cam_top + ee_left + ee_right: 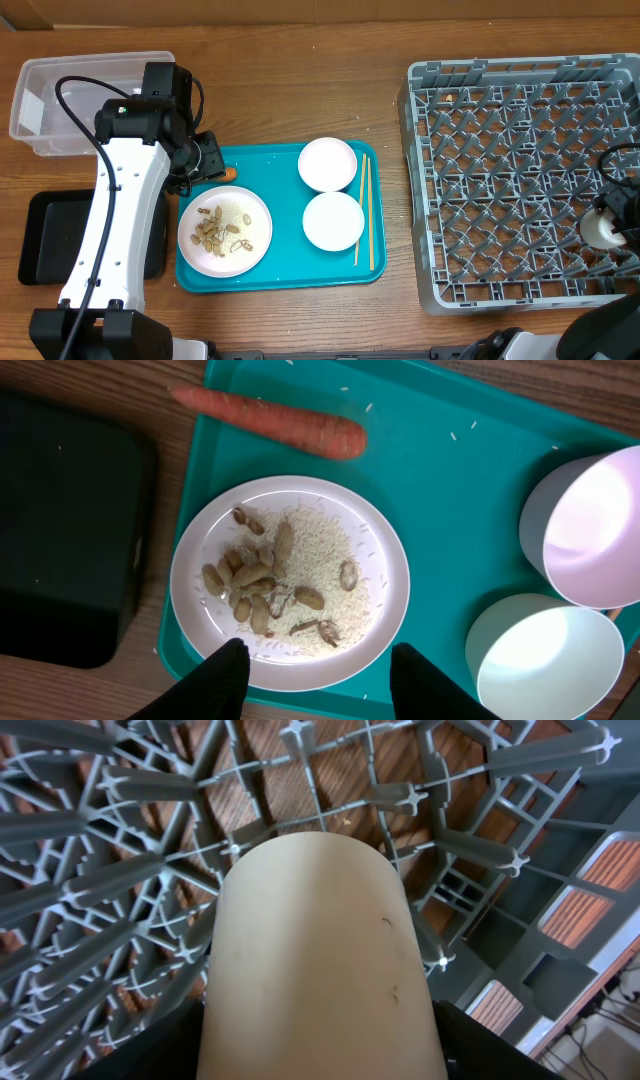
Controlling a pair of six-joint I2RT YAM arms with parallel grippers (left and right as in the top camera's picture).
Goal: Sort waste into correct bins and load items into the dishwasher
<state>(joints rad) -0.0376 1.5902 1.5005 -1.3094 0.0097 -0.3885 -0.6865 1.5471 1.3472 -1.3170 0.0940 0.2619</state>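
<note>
**Left fingers (225,675) wide over the plate (385,560), carrot (270,420) just beyond**
Your carrot lies at the tray's (450,490) far left corner, long axis left to right, on the far side of the plate. The right fingers (470,1045), well apart, are letting go of a cup (310,960) in the rack (500,180).

L arm (110,215) rises from base at near-left, white link slanted up, wrist bent, L gripper (208,157) angled right & down. Wrist view: its fingers (225,678) stand wide apart, nothing btwn. R gripper (614,218) at far-right edge, fingers opening either side of cup (315,960).
</note>
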